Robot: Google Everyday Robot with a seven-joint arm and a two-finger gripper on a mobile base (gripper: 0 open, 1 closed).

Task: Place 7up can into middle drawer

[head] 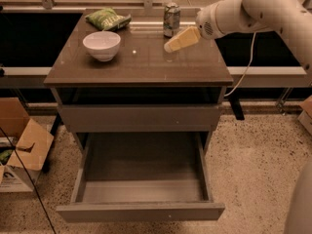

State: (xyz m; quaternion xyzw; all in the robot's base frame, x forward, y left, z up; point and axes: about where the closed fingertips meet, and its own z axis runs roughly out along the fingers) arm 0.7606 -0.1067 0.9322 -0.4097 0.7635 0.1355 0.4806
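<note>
We see the soda can (171, 18) standing upright at the back edge of the table (146, 65), right of centre. The gripper (171, 45) hangs above the table just to the right of the can and a little in front of it, its tip pointing down and to the left, not touching the can; we cannot tell how wide it stands. A white bowl (101, 45) and a green bag (107, 18) lie to the left. Below, the middle drawer (141, 211) is pulled out, nothing in its grey tray.
</note>
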